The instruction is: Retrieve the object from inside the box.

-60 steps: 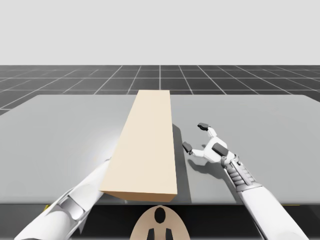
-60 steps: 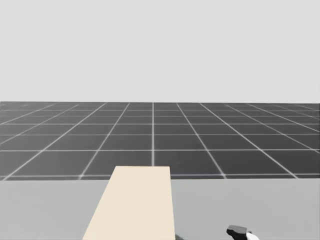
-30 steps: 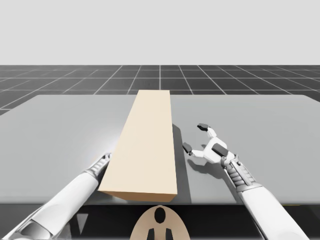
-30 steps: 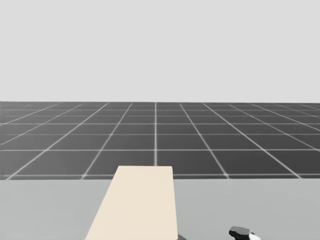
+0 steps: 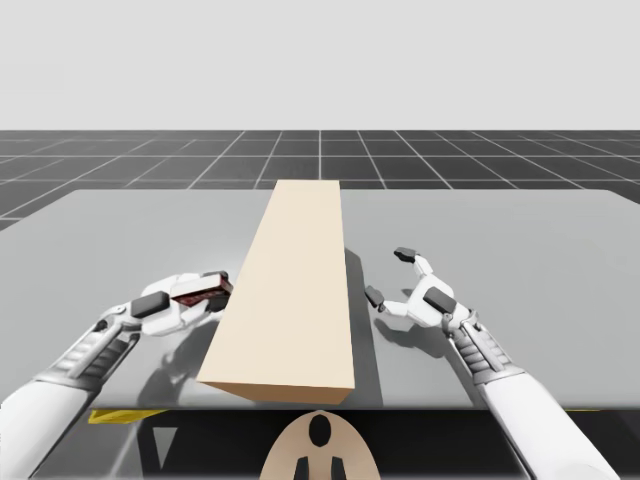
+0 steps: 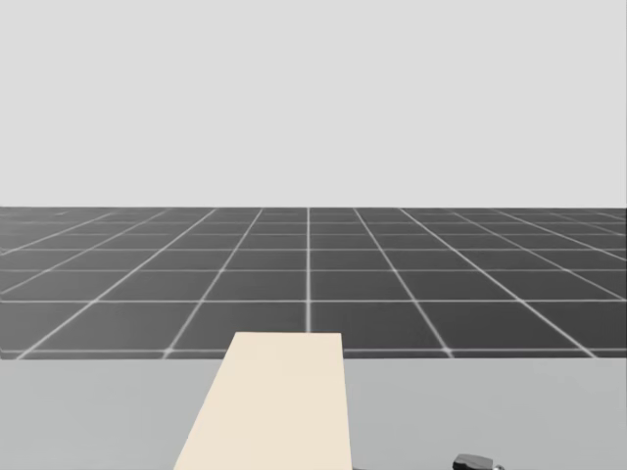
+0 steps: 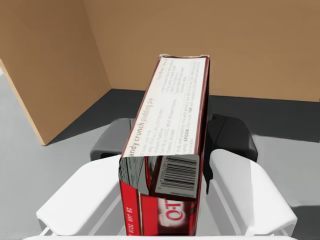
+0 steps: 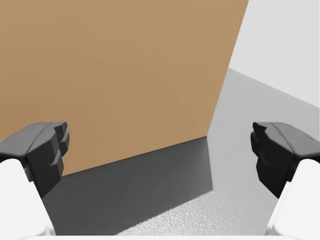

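A long tan box (image 5: pixel 290 290) lies lengthwise down the middle of the grey table (image 5: pixel 110 230); its far end shows in the head view (image 6: pixel 274 406). My left gripper (image 5: pixel 205 293) is just left of the box, shut on a small red and white carton (image 5: pixel 198 290). In the left wrist view the carton (image 7: pixel 172 130) sits between the dark pads (image 7: pixel 232 140), pointing at the tan box wall (image 7: pixel 260 45). My right gripper (image 5: pixel 390 275) stands open to the right of the box. The box wall (image 8: pixel 115 70) is ahead of its spread fingers (image 8: pixel 42 150).
The table's near edge (image 5: pixel 430 407) runs just beyond my torso, with a yellow strip (image 5: pixel 115 415) below it at the left. Open tabletop lies on both sides of the box. Beyond the far edge is a dark gridded floor (image 5: pixel 450 160).
My left arm has drawn back from the box's near left side, and its gripper now shows beside the box with the red carton in it. My head has turned slightly. My right arm has barely moved.
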Robot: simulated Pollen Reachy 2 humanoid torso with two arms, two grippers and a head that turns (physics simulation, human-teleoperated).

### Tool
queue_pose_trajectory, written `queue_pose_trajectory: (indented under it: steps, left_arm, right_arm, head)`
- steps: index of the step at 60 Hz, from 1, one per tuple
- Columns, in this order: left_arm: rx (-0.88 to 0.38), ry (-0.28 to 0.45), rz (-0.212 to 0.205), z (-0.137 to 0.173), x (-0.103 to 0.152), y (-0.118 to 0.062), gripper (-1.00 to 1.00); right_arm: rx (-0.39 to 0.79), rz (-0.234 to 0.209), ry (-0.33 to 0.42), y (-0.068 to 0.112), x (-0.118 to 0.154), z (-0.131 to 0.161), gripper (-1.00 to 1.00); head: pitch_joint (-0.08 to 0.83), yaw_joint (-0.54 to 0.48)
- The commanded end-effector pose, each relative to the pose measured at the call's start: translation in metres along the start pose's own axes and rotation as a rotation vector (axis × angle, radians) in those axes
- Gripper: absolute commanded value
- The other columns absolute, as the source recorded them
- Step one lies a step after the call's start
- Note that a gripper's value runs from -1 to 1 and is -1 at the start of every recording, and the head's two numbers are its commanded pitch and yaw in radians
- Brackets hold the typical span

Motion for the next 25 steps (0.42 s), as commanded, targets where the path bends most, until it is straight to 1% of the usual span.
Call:
queue_pose_trajectory:
  steps: [1, 3, 6, 7, 9, 10, 12, 13, 14, 19, 23, 25]
  left_arm:
    - [0.046, -0.223, -0.056, 0.035, 0.040, 0.013, 1.00]
    - [0.068, -0.240, -0.072, 0.044, 0.049, 0.014, 1.00]
    - [0.090, -0.253, -0.085, 0.049, 0.056, 0.015, 1.00]
    - [0.116, -0.266, -0.098, 0.055, 0.063, 0.017, 1.00]
    - [0.143, -0.274, -0.104, 0.058, 0.068, 0.018, 1.00]
    - [0.185, -0.290, -0.117, 0.063, 0.077, 0.020, 1.00]
    - [0.221, -0.295, -0.123, 0.065, 0.083, 0.022, 1.00]
    - [0.263, -0.301, -0.134, 0.066, 0.089, 0.023, 1.00]
    - [0.280, -0.306, -0.137, 0.067, 0.092, 0.024, 1.00]
    - [0.359, -0.376, -0.145, 0.071, 0.118, 0.029, 1.00]
    - [0.391, -0.434, -0.141, 0.070, 0.139, 0.031, 1.00]
    - [0.404, -0.458, -0.146, 0.069, 0.149, 0.032, 1.00]
  right_arm:
    - [0.003, 0.001, 0.000, 0.000, 0.000, 0.001, -1.00]
    - [0.004, 0.002, 0.000, 0.000, 0.000, 0.001, -1.00]
    - [0.005, 0.003, 0.000, 0.000, 0.000, 0.001, -1.00]
    - [0.005, 0.003, 0.000, 0.000, 0.000, 0.001, -1.00]
    - [0.004, 0.003, 0.001, 0.000, 0.000, 0.000, -1.00]
    - [0.003, 0.004, 0.002, 0.000, 0.000, 0.000, -1.00]
    - [0.003, 0.004, 0.002, 0.000, 0.000, 0.000, -1.00]
    - [0.003, 0.004, 0.003, 0.000, 0.000, 0.000, -1.00]
    - [0.003, 0.004, 0.003, 0.000, 0.000, 0.000, -1.00]
    - [0.005, 0.004, 0.005, 0.000, 0.000, -0.001, -1.00]
    - [0.006, 0.005, 0.006, 0.000, -0.001, -0.001, -1.00]
    - [0.005, 0.006, 0.005, 0.000, -0.001, -0.001, -1.00]
  head:
    - [0.035, -0.01]
    - [0.033, -0.01]
    - [0.033, -0.01]
    - [0.033, -0.01]
    - [0.033, -0.01]
    - [0.032, -0.01]
    - [0.032, -0.01]
    - [0.032, -0.01]
    - [0.031, -0.01]
    - [0.031, -0.01]
    - [0.034, -0.01]
    - [0.035, -0.01]
